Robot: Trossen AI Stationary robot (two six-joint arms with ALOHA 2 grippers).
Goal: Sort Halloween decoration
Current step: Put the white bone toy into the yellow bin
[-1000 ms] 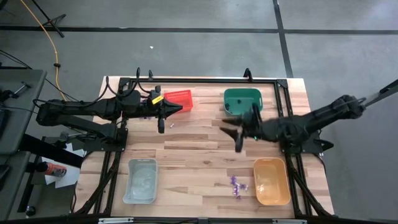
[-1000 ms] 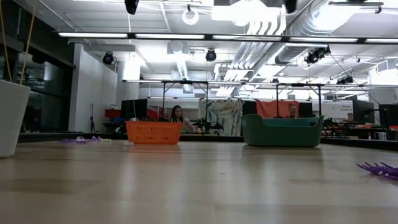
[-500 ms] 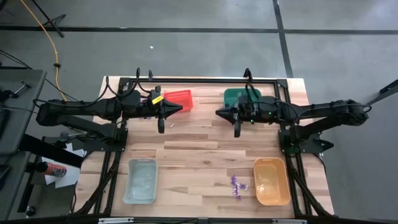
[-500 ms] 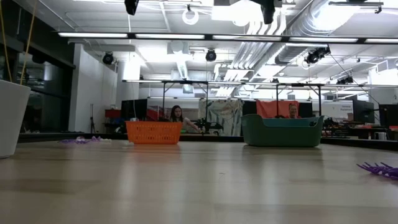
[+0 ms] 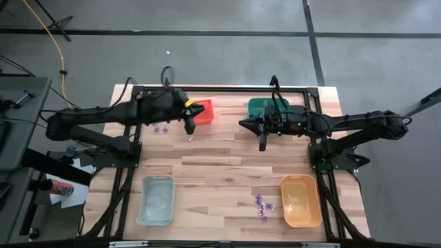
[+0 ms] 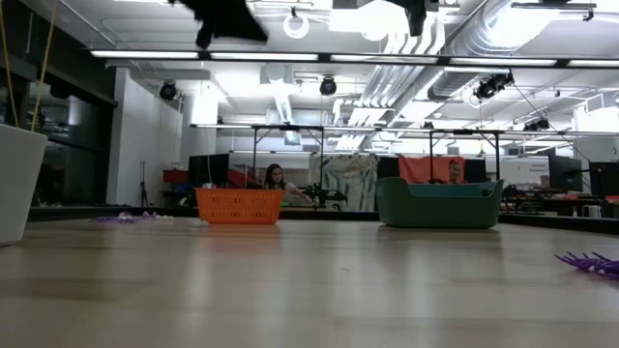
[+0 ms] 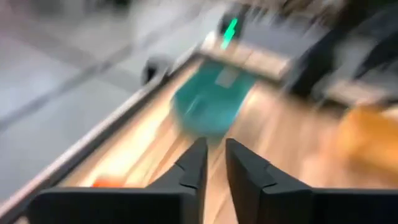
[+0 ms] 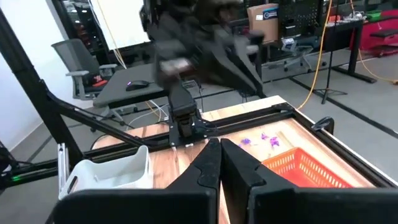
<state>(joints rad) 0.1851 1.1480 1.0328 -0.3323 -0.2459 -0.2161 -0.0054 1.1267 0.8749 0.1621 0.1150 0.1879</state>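
Observation:
Tiny purple Halloween trinkets point(image 5: 262, 204) lie on the wood beside the orange bin point(image 5: 301, 200). More of them point(image 5: 160, 128) lie at the far left, also in the right wrist view point(image 8: 261, 140). My left gripper point(image 5: 191, 129) hangs above the table next to the red bin point(image 5: 201, 109), slanting down. In its blurred wrist view point(image 7: 214, 152) a narrow gap shows between the fingers, with nothing in it. My right gripper point(image 5: 241, 124) is held level above the table, left of the green bin point(image 5: 265, 107). Its fingers are shut on nothing point(image 8: 219, 149).
A white bin point(image 5: 156, 200) stands at the near left. A black frame point(image 5: 220, 88) runs along the table's far edge. The table's middle is bare wood. In the low view, people sit in the room beyond the table.
My right gripper has swung toward the far edge and now points straight toward the table's left. It has kept still for the last half second. My left gripper has then swung toward the far edge and tipped downward beside the red bin. The trinkets and bins have not moved.

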